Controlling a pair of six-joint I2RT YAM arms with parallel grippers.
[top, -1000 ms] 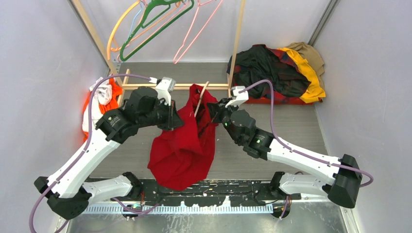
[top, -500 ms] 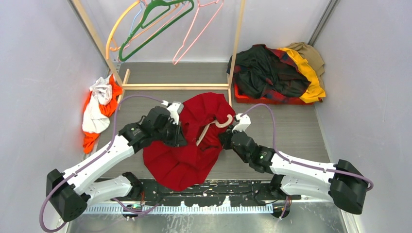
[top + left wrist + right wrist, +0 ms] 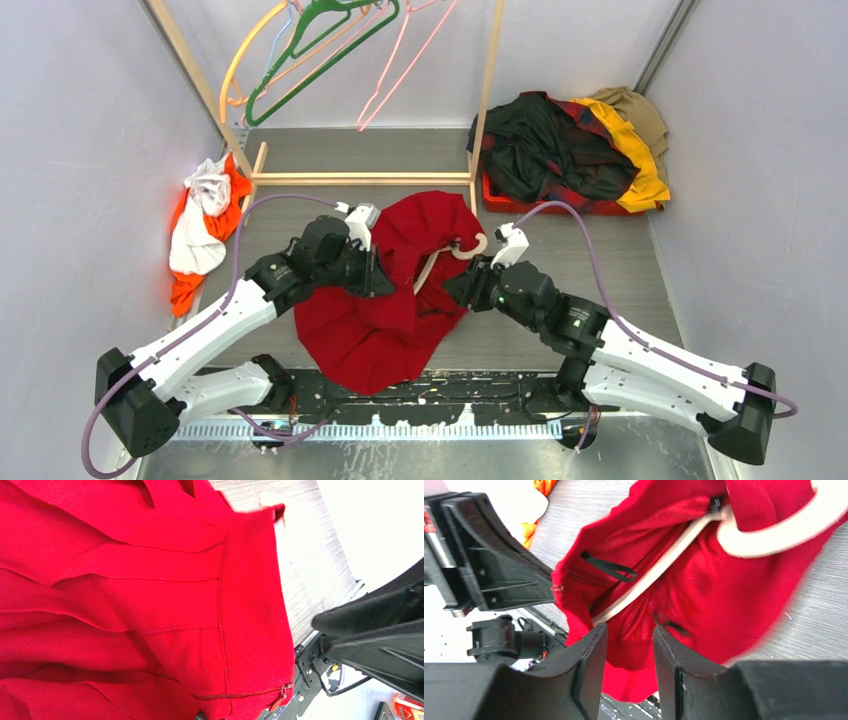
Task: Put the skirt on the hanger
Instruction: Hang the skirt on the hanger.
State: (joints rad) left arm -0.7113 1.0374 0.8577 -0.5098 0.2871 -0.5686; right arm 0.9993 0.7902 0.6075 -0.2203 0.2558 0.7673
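Note:
The bright-red skirt [image 3: 385, 320] lies bunched on the table between my two arms. The cream hanger [image 3: 430, 268] is partly inside its waist opening, and its hook [image 3: 470, 249] sticks out on top. My left gripper [image 3: 375, 278] is at the skirt's left waist edge. In the left wrist view red fabric [image 3: 150, 605] and a zipper [image 3: 277, 700] hide its fingers, and it seems shut on the fabric. My right gripper [image 3: 630, 630] is open and empty just short of the skirt [image 3: 724, 600]. The hanger arm [image 3: 659, 567] lies beyond it.
A wooden rack [image 3: 360, 178] stands behind the skirt, with green, pink and orange hangers [image 3: 320, 50] hung above. A pile of dark, plaid and yellow clothes [image 3: 570, 150] lies at the back right. Orange and white clothes [image 3: 205, 220] lie by the left wall.
Skirt and hanger have come down from a raised hold onto the table. My right gripper has let go of the skirt's right waist edge and drawn back slightly to the right.

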